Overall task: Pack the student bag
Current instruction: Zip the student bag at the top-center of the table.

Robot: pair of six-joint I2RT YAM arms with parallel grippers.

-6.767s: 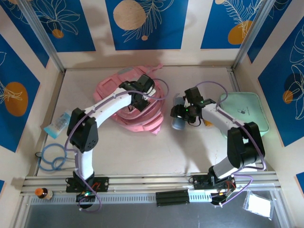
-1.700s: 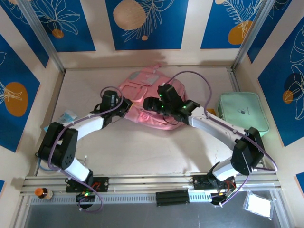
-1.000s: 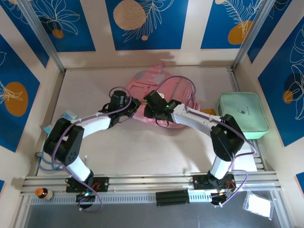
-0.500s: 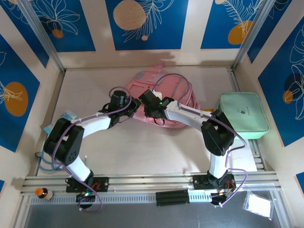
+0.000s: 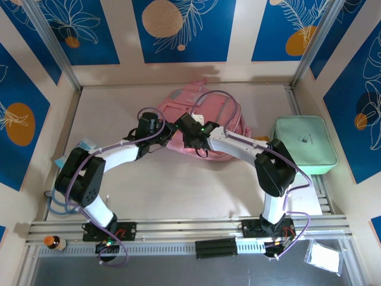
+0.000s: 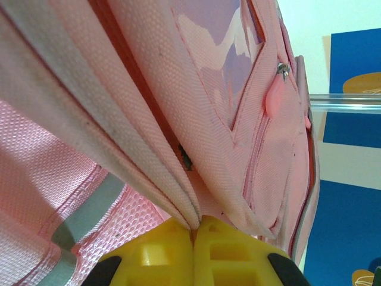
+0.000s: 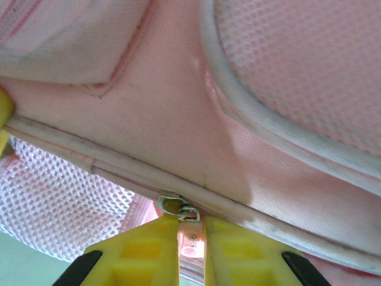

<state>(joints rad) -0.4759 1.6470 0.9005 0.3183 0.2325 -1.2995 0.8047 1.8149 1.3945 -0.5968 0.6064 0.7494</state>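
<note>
One green case [image 5: 305, 143] lies near the student bag [image 5: 223, 119]

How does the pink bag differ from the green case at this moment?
The bag is pink, the case mint green. The bag is soft and crumpled; the case is a flat, neat rectangle. The bag is held: the left gripper pinches a fabric edge, the right gripper is shut on the zip pull. The case lies untouched, apart, at the right of the table. Both rest on it.
</note>
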